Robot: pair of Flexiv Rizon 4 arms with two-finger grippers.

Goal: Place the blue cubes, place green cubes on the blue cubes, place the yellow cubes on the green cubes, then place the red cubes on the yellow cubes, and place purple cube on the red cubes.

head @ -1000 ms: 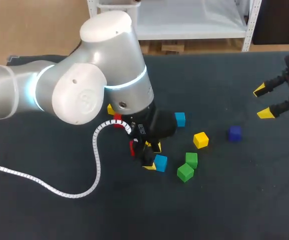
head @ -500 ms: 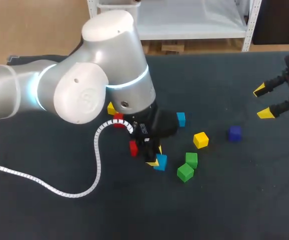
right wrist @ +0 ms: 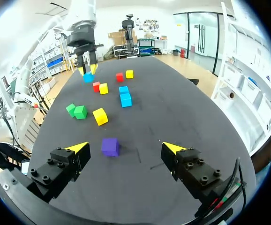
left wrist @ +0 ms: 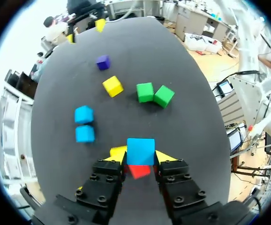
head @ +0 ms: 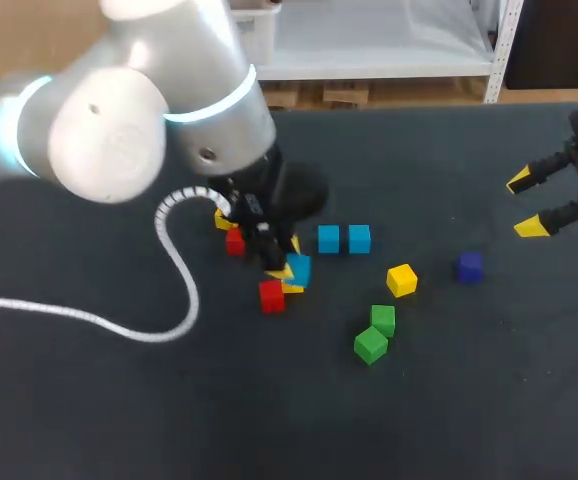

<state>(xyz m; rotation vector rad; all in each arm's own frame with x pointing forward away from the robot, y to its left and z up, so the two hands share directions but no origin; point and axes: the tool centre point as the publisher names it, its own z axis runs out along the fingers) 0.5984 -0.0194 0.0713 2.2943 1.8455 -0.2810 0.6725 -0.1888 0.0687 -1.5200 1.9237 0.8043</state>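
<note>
The left arm (head: 149,120) is bending in from upper left, left gripper (left wrist: 141,158) squeezing 1 blue cube (left wrist: 140,149). The right gripper (head: 525,205) is hanging open, empty.

The big silver-grey metal left arm (head: 204,120) is showing fat, round shapes, like thick tubes. A round white plastic cap (head: 94,140) is sitting on its side. Just beside that cap, a thin ring (head: 219,98) is glowing light blue. Below the cap, a bumpy white cable (head: 174,275) is hanging in a loop. Past the cap, at the arm's end, the black left gripper (left wrist: 141,154) is showing small round screws (left wrist: 95,177) and two bright yellow tips. Well apart from the cap, the black right gripper (right wrist: 125,147) is wearing yellow wedge tips too. Thin red and green wires (right wrist: 223,198) are running along one of its fingers.
</note>
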